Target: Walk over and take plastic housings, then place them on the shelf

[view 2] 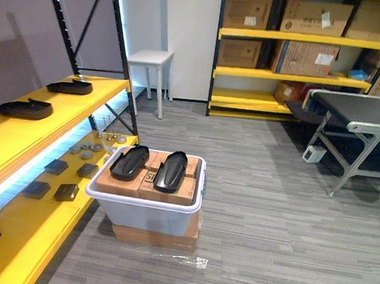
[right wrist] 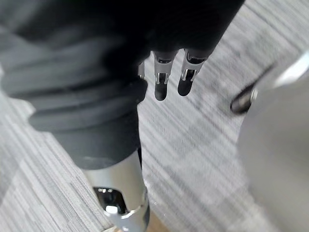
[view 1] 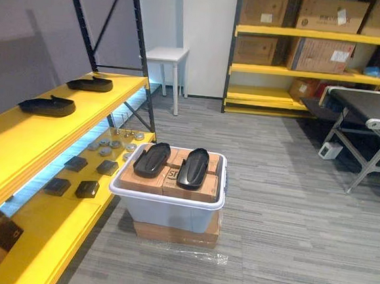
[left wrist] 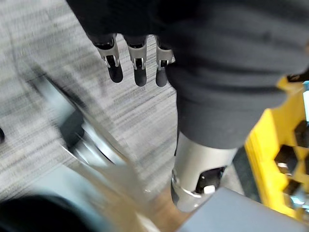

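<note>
Two black plastic housings lie side by side on cardboard boxes inside a pale grey bin on the floor ahead. Two more black housings rest on the upper yellow shelf board along the left. My left hand hangs over the grey floor beside the shelf, fingers straight and holding nothing. My right hand hangs the same way over the floor, fingers straight and empty.
The bin stands on a flat cardboard box. The lower yellow shelf carries small black parts and metal discs. A white side table, a rack of cardboard boxes and a conveyor table stand behind.
</note>
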Motion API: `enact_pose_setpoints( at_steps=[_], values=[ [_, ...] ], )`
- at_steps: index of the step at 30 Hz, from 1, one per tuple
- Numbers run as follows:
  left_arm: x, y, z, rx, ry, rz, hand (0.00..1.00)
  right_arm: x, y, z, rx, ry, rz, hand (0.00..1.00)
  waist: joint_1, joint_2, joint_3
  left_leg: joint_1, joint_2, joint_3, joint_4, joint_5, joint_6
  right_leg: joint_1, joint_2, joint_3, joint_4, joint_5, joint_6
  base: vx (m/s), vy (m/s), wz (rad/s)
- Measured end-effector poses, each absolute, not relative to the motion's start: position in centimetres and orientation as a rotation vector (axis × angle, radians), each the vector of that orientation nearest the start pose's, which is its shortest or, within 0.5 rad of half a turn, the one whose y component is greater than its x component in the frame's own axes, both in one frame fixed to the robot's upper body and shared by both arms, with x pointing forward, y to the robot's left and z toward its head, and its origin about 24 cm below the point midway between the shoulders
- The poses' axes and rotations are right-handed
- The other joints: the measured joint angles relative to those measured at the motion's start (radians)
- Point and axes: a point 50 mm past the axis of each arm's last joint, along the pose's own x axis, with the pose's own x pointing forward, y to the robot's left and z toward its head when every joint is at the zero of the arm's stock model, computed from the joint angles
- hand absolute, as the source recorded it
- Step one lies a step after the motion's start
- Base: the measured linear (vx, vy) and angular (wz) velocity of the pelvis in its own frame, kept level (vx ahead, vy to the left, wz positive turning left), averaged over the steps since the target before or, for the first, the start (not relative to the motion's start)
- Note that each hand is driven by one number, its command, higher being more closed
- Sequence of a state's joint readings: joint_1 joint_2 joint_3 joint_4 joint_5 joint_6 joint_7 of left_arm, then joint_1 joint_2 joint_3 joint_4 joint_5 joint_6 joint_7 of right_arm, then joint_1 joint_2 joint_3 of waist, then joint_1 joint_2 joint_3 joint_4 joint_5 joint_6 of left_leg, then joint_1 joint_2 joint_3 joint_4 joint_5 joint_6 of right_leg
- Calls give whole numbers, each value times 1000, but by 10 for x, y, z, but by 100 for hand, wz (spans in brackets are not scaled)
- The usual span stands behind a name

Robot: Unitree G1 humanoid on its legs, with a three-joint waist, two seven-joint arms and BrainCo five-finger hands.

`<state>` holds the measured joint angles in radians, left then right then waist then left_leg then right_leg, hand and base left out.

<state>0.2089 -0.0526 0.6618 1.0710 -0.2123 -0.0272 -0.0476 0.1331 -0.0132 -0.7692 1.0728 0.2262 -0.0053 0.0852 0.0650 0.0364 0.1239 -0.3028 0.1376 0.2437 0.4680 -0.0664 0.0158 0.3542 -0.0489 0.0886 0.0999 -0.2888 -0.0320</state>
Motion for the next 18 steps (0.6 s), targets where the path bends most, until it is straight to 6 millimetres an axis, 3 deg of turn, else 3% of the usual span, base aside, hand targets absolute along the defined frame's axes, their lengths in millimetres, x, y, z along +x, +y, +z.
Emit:
enact_pose_setpoints(
  at_steps=[1,3,4,5,6,7,8,9,11,12,13,14,17,18],
  values=[
    [12,210,-171,-538,1133,756,0,42,-234,-165,584,1015,-784,0,-9,-10,-12,44,-30,15,-38,-23,7,-1,-27,12,33,33,6,574,198,4],
    [17,218,-170,-512,1114,747,0,56,-234,-162,518,1008,-709,0,-31,-28,-18,76,-57,10,-64,-50,23,-56,-31,56,183,70,38,610,211,20],
    [20,222,-169,-481,1114,721,0,69,-233,-158,440,994,-641,0,-42,-42,-24,116,-84,7,-108,-76,23,-135,-31,68,368,99,106,644,212,19],
    [26,223,-168,-451,1113,682,0,89,-235,-149,362,930,-572,0,-51,-41,-13,181,-105,-2,-177,-83,18,-247,-30,67,598,217,290,522,156,19],
    [32,223,-168,-429,1112,653,0,100,-235,-143,313,892,-535,0,-61,-38,-4,218,-110,-11,-209,-75,28,-299,-32,59,707,222,301,500,122,35],
    [37,223,-167,-378,1124,597,0,118,-237,-129,211,811,-473,0,-76,-37,5,280,-117,-32,-253,-63,22,-374,-56,-9,825,156,266,470,76,47],
    [45,224,-166,-346,1111,557,0,132,-239,-113,120,728,-426,0,-79,-34,8,334,-117,-39,-279,-58,20,-435,-97,-86,821,82,197,465,51,47],
    [49,224,-165,-338,1102,545,0,138,-239,-107,74,698,-405,0,-78,-35,8,350,-113,-42,-285,-56,18,-454,-108,-108,781,57,181,458,-19,49],
    [63,223,-162,-317,1062,510,0,156,-240,-84,-38,582,-375,0,-99,-34,0,383,-93,-98,-297,-56,11,-502,-93,-116,510,28,164,499,-137,82],
    [70,224,-160,-286,1037,480,0,163,-242,-71,-80,514,-382,0,-104,-49,-9,393,-105,-120,-306,-64,-16,-511,-82,-70,282,103,149,447,-175,85],
    [71,226,-159,-266,1036,467,0,162,-242,-67,-100,495,-388,0,-102,-69,-14,397,-117,-132,-310,-73,-31,-517,-87,-44,183,224,147,344,-170,70],
    [72,220,-161,-268,1051,455,0,165,-245,-62,-124,475,-395,0,-99,-63,-14,412,-100,-154,-315,-83,-48,-519,-77,-55,203,250,132,402,-247,35],
    [63,214,-163,-249,1078,443,0,185,-240,-39,-200,360,-348,0,-84,-6,-26,403,-36,-156,-361,-62,-79,-486,-19,-74,92,271,101,353,-222,-1],
    [67,214,-162,-240,1067,441,0,196,-236,-31,-216,319,-328,0,-85,-7,-12,388,-30,-163,-361,-53,-92,-485,-12,-80,63,281,93,201,-154,-5]
  ],
)
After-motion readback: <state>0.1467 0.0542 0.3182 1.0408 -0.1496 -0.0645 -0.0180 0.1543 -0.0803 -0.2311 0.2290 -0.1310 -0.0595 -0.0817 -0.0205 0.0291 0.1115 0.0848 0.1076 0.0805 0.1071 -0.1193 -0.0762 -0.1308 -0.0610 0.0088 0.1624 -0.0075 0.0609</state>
